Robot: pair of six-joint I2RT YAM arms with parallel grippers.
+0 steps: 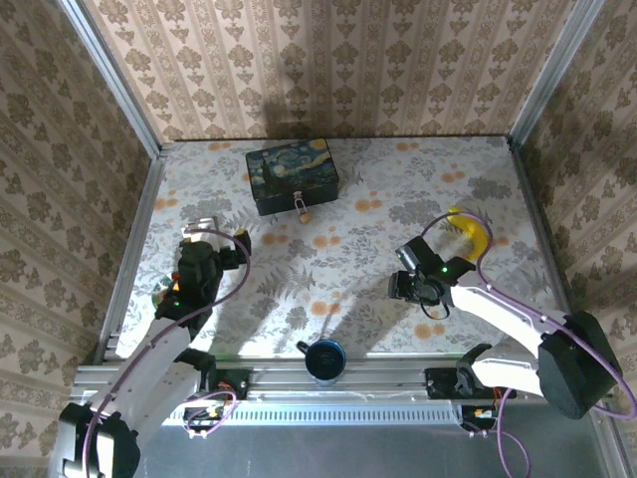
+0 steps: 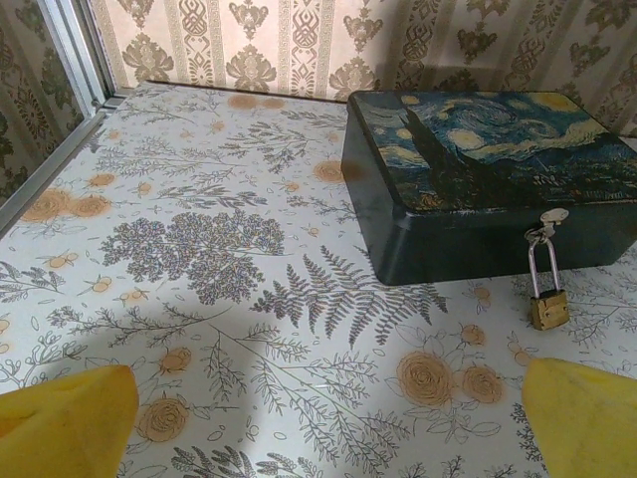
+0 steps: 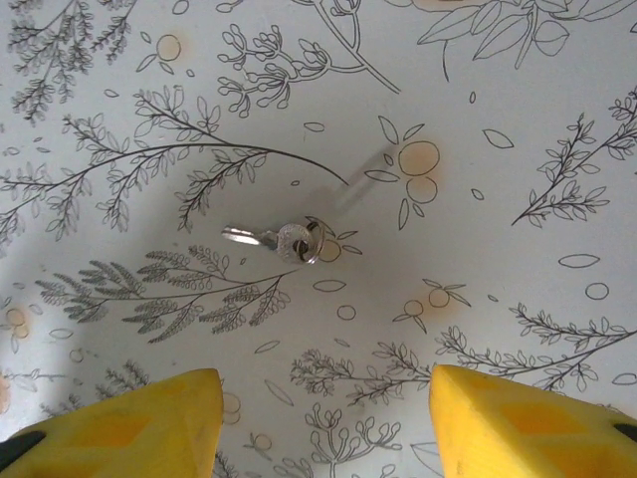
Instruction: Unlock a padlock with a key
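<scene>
On shut box, padlock hangs from clasp; key below spread right hand; left hand spread.

Padlock hooked on clasp of dark blue box, floral table, left end effector spread wide

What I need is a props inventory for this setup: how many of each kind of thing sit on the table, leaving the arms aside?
Painted box: 1
Brass padlock: 1
Key: 1
Blue cup: 1
Banana: 1
Total: 5
</scene>
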